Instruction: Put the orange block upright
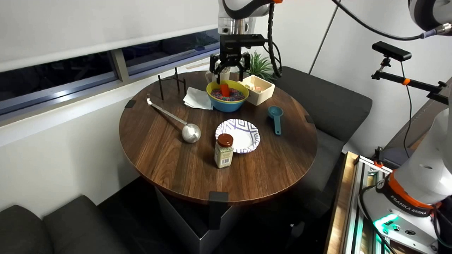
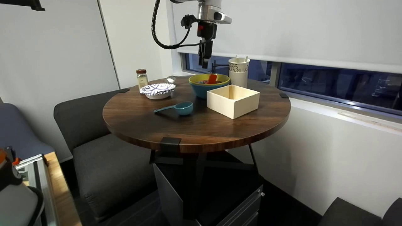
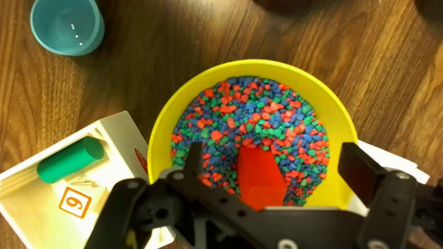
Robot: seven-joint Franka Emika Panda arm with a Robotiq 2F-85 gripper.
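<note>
The orange block [image 1: 225, 90] sticks up out of colored pebbles in the yellow-rimmed bowl [image 1: 226, 106]. In an exterior view the block [image 2: 212, 78] leans to one side, and its lower end is buried. The wrist view shows the block [image 3: 259, 173] at a slant in the pebbles, inside the yellow rim [image 3: 252, 65]; part of its near end is hidden by the gripper body. My gripper [image 1: 230, 78] is open and empty above the bowl. In an exterior view it [image 2: 204, 64] hangs a little above the block. In the wrist view its fingers [image 3: 275, 160] stand apart on either side of the block.
A wooden box [image 2: 220, 103] with small blocks stands beside the bowl. A tall cup [image 2: 238, 77], napkins [image 1: 197, 98] and a black stand [image 1: 172, 78] are close by. A teal scoop [image 1: 276, 113], paper bowl [image 1: 243, 137], spice jar [image 1: 224, 155] and ladle [image 1: 191, 133] lie farther out.
</note>
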